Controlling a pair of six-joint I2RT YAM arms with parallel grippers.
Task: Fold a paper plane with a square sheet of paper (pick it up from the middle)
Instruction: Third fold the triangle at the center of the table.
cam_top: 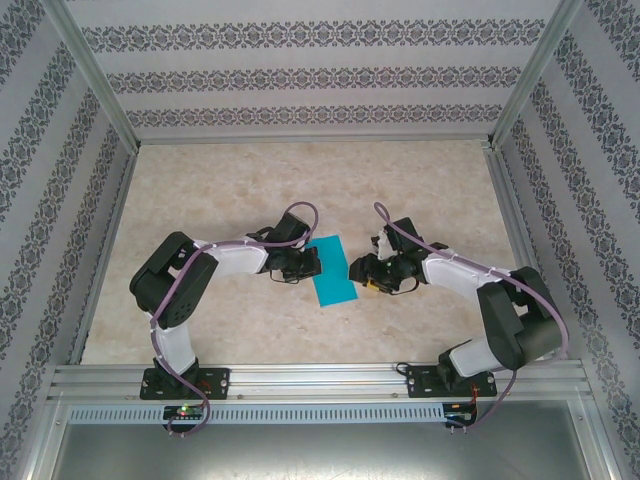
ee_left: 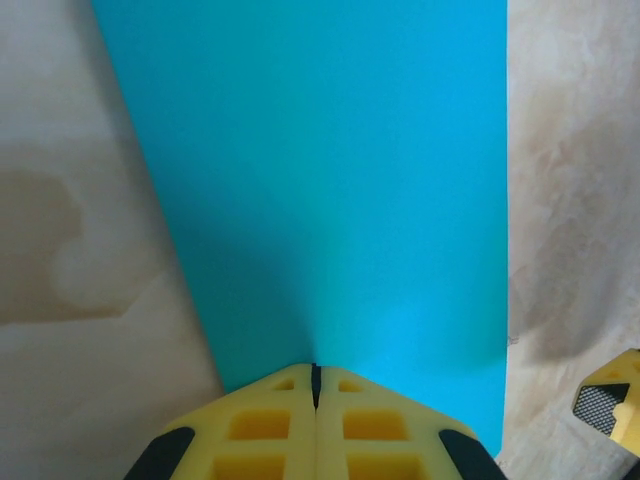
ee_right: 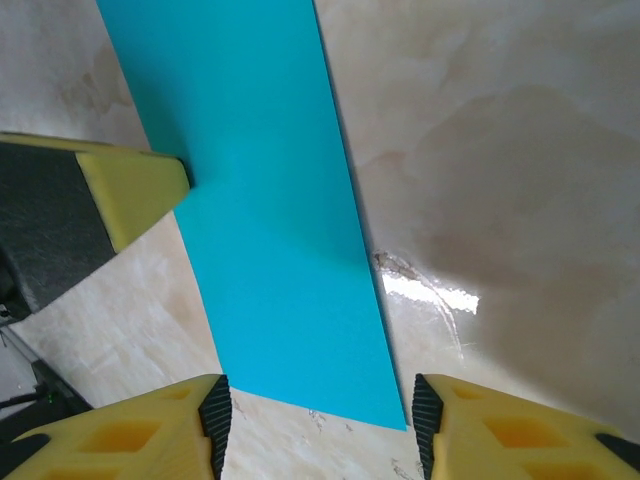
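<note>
The square sheet of paper (cam_top: 331,271) lies on the table as a narrow teal-blue rectangle between my two grippers. My left gripper (cam_top: 311,265) is at its left long edge. In the left wrist view its yellow jaws (ee_left: 316,368) are pressed together, and the paper (ee_left: 330,170) runs into the seam with a faint ridge. That left fingertip (ee_right: 135,190) also touches the paper's edge in the right wrist view. My right gripper (cam_top: 358,272) is open. Its fingers are beside the paper's (ee_right: 270,220) right long edge and hold nothing.
The marble-patterned tabletop (cam_top: 220,190) is bare around the paper. Patterned walls and metal posts close in the left, right and back sides. One right fingertip (ee_left: 610,400) shows at the lower right of the left wrist view, close beside the paper.
</note>
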